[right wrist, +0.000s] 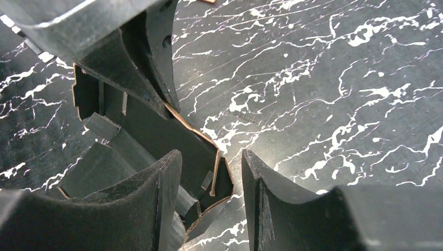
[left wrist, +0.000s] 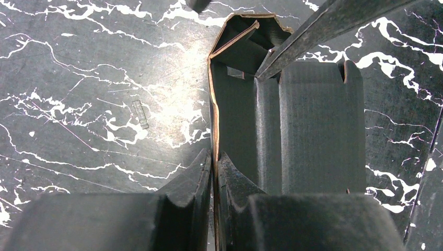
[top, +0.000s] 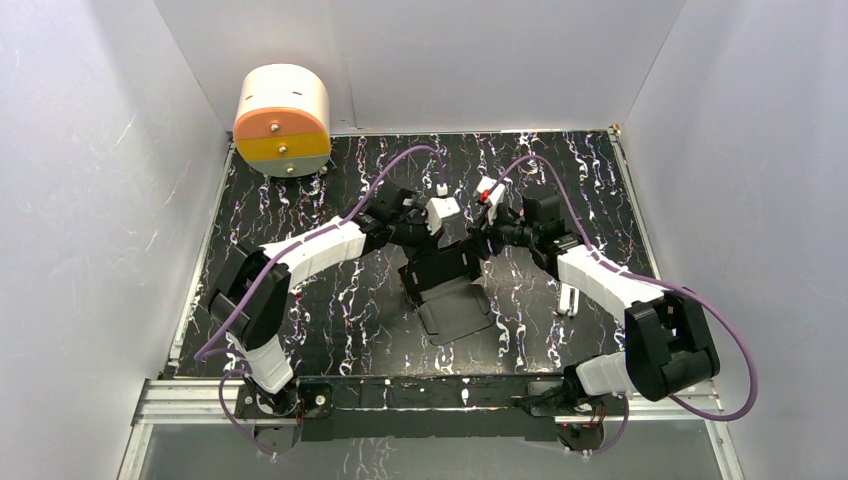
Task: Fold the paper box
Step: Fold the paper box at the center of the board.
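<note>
The paper box (top: 452, 268) is matte black card, part folded, standing mid-table with one long flap (top: 457, 312) lying flat toward the arms. My left gripper (top: 424, 236) is shut on the box's upright side wall; in the left wrist view its tips (left wrist: 215, 158) pinch the brown-edged wall, and the box (left wrist: 319, 130) runs away from them. My right gripper (top: 488, 234) stands open at the box's far right corner. In the right wrist view a folded corner of the box (right wrist: 149, 128) lies between the spread tips (right wrist: 210, 157), clear of the right finger (right wrist: 261, 183).
A cream and orange round drum (top: 283, 120) stands at the back left corner. White walls close in three sides. A metal rail (top: 440, 395) runs along the near edge by the arm bases. The marbled tabletop (top: 300, 330) shows left and right of the box.
</note>
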{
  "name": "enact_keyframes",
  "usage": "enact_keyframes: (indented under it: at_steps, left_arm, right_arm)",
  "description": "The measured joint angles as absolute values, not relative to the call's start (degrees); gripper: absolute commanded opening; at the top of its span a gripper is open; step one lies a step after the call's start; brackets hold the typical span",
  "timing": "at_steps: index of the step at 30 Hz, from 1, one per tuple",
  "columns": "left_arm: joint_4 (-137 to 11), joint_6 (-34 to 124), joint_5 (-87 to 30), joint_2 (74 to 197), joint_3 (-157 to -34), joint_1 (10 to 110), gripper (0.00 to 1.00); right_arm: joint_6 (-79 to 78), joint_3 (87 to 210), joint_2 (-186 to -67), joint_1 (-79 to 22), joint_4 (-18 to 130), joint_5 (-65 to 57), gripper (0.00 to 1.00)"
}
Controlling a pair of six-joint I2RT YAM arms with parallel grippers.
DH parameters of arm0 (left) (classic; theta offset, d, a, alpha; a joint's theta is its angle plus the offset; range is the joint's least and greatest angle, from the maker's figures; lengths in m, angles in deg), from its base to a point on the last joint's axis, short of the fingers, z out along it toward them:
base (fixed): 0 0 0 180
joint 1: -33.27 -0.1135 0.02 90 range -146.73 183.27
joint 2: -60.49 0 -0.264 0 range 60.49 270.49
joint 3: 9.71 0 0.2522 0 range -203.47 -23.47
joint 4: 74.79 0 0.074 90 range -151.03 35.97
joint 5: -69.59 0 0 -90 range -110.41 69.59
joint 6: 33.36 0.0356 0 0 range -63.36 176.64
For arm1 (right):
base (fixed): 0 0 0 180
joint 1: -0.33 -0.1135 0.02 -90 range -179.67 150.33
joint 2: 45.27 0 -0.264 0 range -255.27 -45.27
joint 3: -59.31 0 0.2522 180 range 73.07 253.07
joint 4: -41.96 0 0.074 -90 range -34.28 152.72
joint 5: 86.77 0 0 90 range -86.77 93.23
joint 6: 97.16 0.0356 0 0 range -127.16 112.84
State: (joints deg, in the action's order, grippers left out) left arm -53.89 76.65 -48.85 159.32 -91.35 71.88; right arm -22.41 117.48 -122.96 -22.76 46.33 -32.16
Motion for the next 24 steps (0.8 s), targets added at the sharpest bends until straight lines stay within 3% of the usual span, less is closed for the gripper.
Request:
enact_keyframes:
  at_steps: [9, 16, 24]
  left_arm:
    - [-53.1, 78.0, -48.4, 158.0, -90.9, 72.1, 0.05]
    - [-53.4, 79.4, -46.2, 154.0, -87.5, 72.1, 0.03]
    - [-55.5, 80.0, -43.2, 153.5, -83.8, 72.6, 0.02]
  right_arm:
    - [-22.8, 115.3, -121.7, -24.2, 47.0, -30.5, 0.56]
    - [-17.0, 109.4, -110.7, -23.9, 46.5, -26.0, 0.57]
    - [-10.2, 102.9, -105.0, -22.9, 42.6, -20.1, 0.51]
